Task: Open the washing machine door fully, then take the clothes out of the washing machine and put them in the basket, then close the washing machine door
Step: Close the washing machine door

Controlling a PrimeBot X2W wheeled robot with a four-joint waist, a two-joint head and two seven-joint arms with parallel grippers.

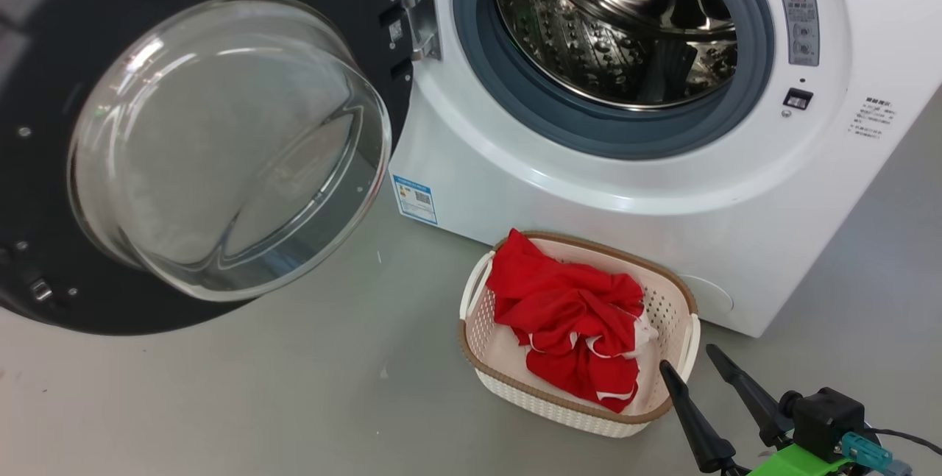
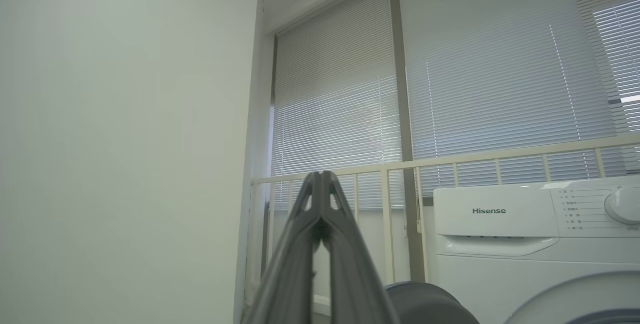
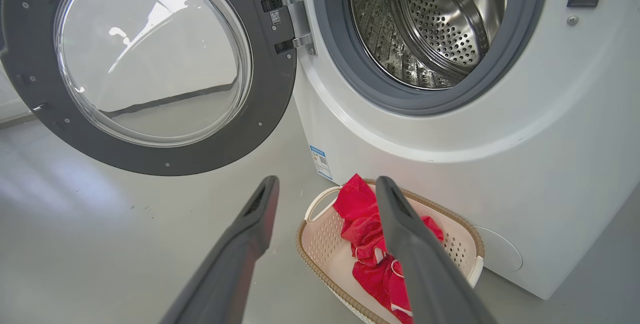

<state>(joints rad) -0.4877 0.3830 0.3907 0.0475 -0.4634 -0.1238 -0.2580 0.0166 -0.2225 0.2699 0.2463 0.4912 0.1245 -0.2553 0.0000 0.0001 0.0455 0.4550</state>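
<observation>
Right gripper (image 3: 326, 182) sits nearest, its two dark fingers spread wide with nothing between them. In the head view it comes in at 5 o'clock, tips just beside the basket's near right corner and apart from the fabric.

Basket (image 1: 559, 406) stands on the grey floor (image 1: 257, 388) at about 5 o'clock, close under the machine (image 1: 589, 189). The clothes (image 1: 574, 314) lie in it as a crumpled red heap with white trim, one corner draped up over the far rim.

At 9 o'clock the door (image 1: 206, 145) is swung well out on its hinge, glass bowl facing the camera. At 1 o'clock the drum (image 1: 611, 27) shows bare perforated steel. No red is seen in the part of it in view, though its front lip is hidden behind the grey gasket (image 1: 515, 108).

So, as I judge it, opening is done and unloading looks done too. What is left is closing the door, and neither the right gripper nor its partner touches it yet.

In its wrist view the left gripper (image 2: 320, 176) has its fingertips pressed together on nothing. It points up past a pale wall (image 2: 125, 138) toward window blinds (image 2: 475, 88), with the machine's top panel at 4 o'clock.
</observation>
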